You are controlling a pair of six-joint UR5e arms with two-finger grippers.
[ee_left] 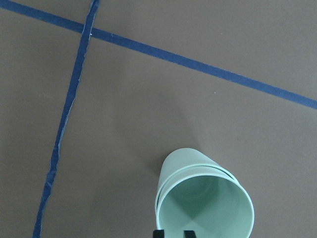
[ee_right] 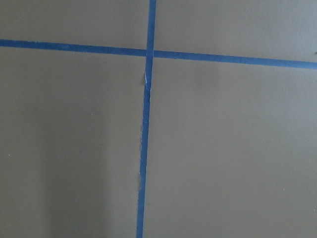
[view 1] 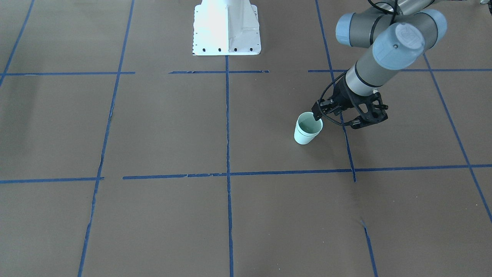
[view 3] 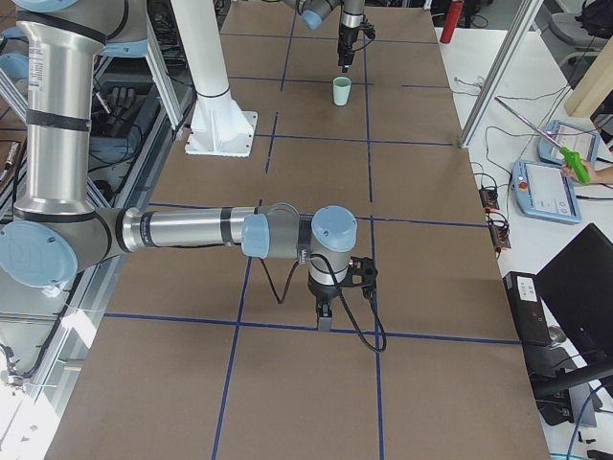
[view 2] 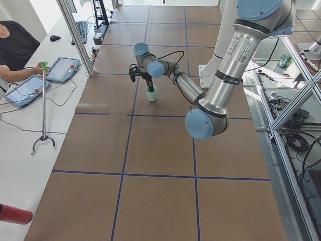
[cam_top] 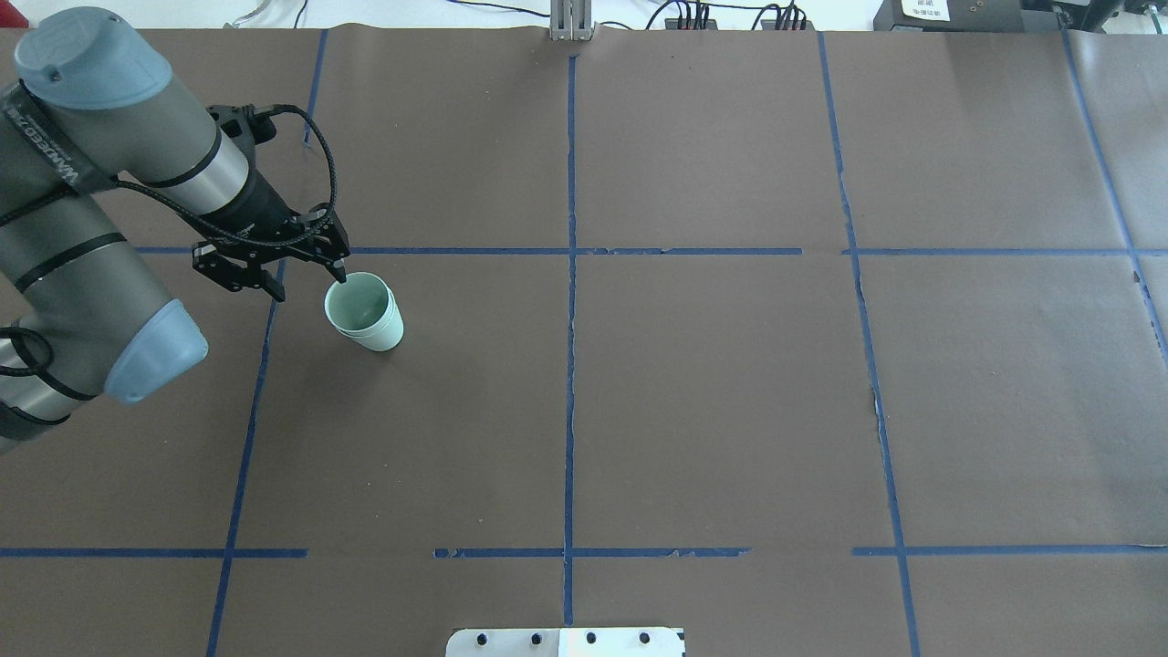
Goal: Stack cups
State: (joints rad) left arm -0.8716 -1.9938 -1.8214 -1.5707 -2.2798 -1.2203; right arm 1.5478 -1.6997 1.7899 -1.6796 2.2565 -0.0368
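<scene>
Two pale mint-green cups [cam_top: 370, 319] stand nested one inside the other, upright on the brown table, left of centre. They also show in the front view [view 1: 307, 132], the left wrist view [ee_left: 203, 198] and both side views [view 2: 151, 93] [view 3: 341, 91]. My left gripper [cam_top: 339, 272] points down at the stack's rim on the robot's side. Its fingertips sit apart and hold nothing, as the front view [view 1: 317, 115] and the wrist view [ee_left: 173, 233] show. My right gripper [view 3: 325, 321] hangs over bare table far from the cups. I cannot tell whether it is open or shut.
The table is brown paper crossed by blue tape lines [cam_top: 570, 251]. The white robot base [view 1: 226, 27] stands at the table's robot side. A side desk with tablets [view 2: 62, 70] and an operator lies beyond the table's far edge.
</scene>
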